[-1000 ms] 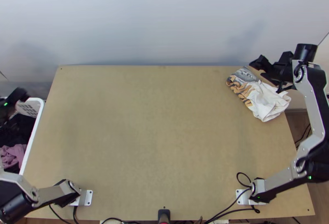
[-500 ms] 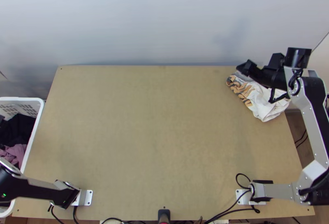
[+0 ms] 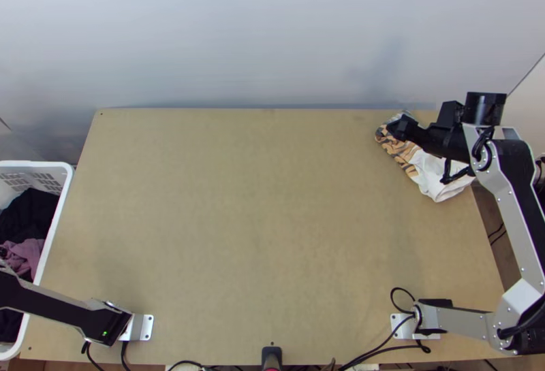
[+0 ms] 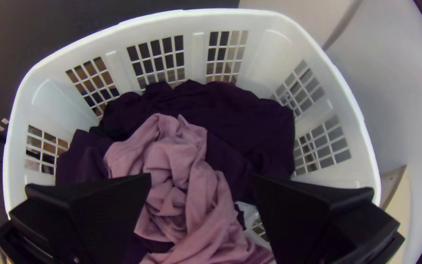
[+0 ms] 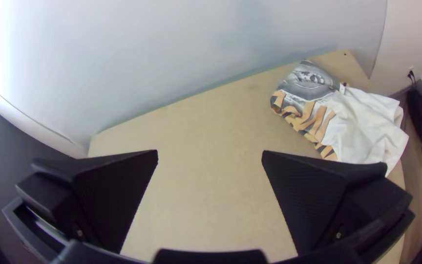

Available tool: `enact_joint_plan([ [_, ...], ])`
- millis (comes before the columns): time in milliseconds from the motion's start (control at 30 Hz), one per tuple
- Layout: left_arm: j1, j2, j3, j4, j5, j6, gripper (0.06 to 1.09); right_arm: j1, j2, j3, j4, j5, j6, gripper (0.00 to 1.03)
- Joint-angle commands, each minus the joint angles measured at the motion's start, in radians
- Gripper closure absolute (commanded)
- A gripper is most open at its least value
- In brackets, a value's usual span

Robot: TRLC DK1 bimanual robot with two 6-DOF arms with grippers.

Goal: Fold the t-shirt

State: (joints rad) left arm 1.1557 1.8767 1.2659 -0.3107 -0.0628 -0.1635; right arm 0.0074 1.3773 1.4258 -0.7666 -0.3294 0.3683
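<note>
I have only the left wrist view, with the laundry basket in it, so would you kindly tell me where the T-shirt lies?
Observer: The T-shirt lies at the far right corner of the table, as the top view shows it.
Operator: Is the right gripper holding it?
Observer: No, the fingers of the right gripper stand wide apart with no cloth between them.
Operator: Where is my basket relative to the table?
Observer: The basket is beside the table's left edge.

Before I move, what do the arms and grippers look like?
Left arm and right arm have silver-grey links, black joints. A green light marks the left; black cable loops at the right's wrist. Left gripper and right gripper have wide, flat black fingers.
</note>
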Motion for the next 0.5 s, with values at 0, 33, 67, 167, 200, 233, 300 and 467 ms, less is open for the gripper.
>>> enact_joint_plan([
  [0,0.019,0.141,0.087,0.009,-0.052,-0.007,0.22,0.013,-0.007,-0.022,-0.002,0.018,-0.014,0.03],
  [33,0.019,0.153,0.095,0.005,-0.054,-0.008,0.22,0.013,-0.007,-0.022,-0.002,0.021,-0.014,0.03],
  [67,0.018,0.164,0.101,-0.001,-0.054,-0.008,0.22,0.013,-0.007,-0.022,-0.002,0.021,-0.015,0.03],
  [167,0.019,0.206,0.119,-0.004,-0.066,-0.008,0.22,0.014,-0.006,-0.022,-0.005,0.024,-0.017,0.03],
  [200,0.021,0.222,0.127,-0.005,-0.071,-0.008,0.22,0.016,-0.006,-0.022,-0.007,0.026,-0.019,0.03],
  [233,0.022,0.236,0.136,-0.008,-0.081,-0.008,0.22,0.017,-0.004,-0.022,-0.007,0.029,-0.019,0.03],
  [300,0.029,0.262,0.156,-0.016,-0.094,-0.005,0.22,0.017,-0.003,-0.024,-0.007,0.029,-0.02,0.03],
  [467,0.048,0.34,0.237,-0.061,-0.121,-0.004,0.23,0.023,-0.001,-0.033,-0.008,0.032,-0.02,0.03],
])
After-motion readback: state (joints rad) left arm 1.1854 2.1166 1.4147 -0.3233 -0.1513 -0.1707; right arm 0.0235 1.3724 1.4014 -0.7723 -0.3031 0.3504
